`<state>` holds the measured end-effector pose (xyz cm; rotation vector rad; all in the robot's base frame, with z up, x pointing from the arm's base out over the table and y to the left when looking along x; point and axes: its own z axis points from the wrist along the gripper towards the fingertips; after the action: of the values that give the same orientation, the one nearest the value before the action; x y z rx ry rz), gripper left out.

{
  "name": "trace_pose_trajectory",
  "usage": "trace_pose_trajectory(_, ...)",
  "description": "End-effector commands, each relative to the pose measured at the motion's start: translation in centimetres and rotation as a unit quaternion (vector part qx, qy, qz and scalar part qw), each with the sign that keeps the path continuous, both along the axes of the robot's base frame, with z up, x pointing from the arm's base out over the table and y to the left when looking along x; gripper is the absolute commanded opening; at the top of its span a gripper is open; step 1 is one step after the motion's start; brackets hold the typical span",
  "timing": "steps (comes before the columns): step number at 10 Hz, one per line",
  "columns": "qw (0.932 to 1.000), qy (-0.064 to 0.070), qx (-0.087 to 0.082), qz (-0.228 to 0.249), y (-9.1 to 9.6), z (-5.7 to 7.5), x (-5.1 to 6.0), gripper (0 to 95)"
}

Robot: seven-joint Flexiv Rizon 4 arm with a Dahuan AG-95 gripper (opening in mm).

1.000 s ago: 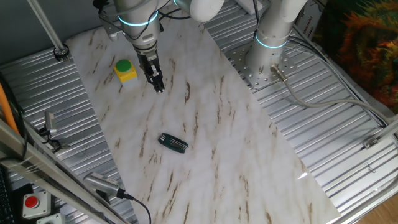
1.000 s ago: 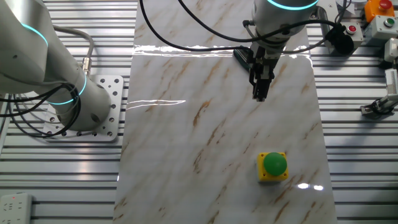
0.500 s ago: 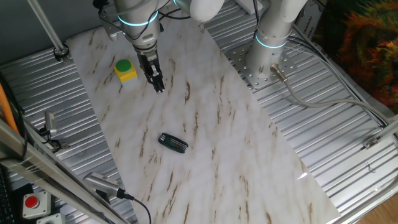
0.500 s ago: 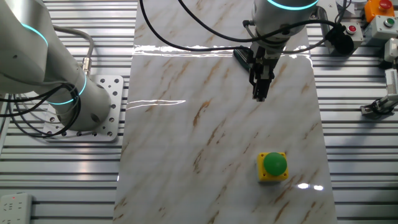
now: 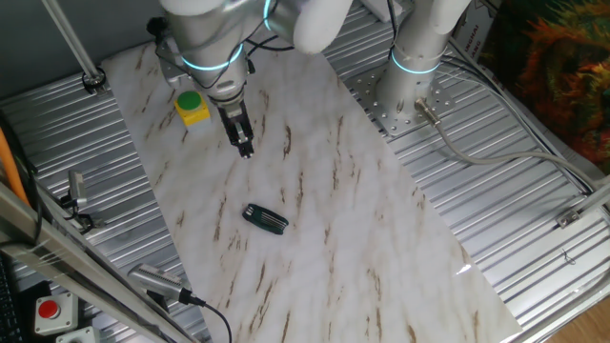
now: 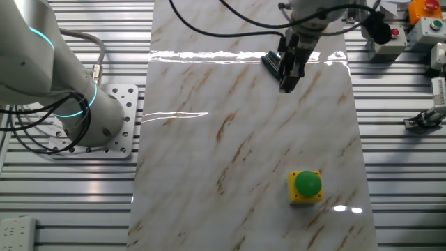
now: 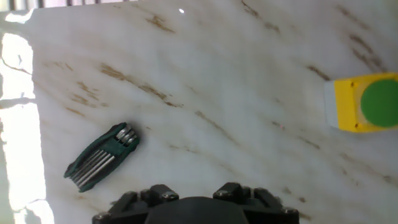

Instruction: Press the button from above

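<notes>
The button [image 5: 192, 104] is a round green cap on a small yellow box, standing on the marble board near its far left. It also shows in the other fixed view [image 6: 306, 185] and at the right edge of the hand view [image 7: 369, 104]. My gripper [image 5: 246, 148] hangs over bare marble to the right of the button, well apart from it, pointing down. In the other fixed view the gripper [image 6: 286, 86] is far up the board from the button. Its fingers are partly open and hold nothing. The hand view also shows the hand's base.
A dark green folding hex key set [image 5: 265, 218] lies on the marble, just behind the gripper in the other fixed view [image 6: 271, 61] and at lower left in the hand view [image 7: 101, 155]. A red button on a grey box [image 5: 49, 310] sits off the board. A second arm's base [image 5: 410, 81] stands beside the board.
The gripper has shifted a little away from the button, toward the hex key set, and the wrist has swung. The button and the hex key set have not moved.
</notes>
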<state>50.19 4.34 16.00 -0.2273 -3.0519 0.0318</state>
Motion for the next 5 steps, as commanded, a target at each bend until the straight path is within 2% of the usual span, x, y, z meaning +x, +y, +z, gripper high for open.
trace_pose_trajectory(1, 0.9999, -0.001, -0.013, -0.003, -1.0, 0.3, -0.2, 0.0)
trace_pose_trajectory(5, 0.9998, -0.001, -0.007, 0.017, -7.7, 2.7, -1.2, 0.0)
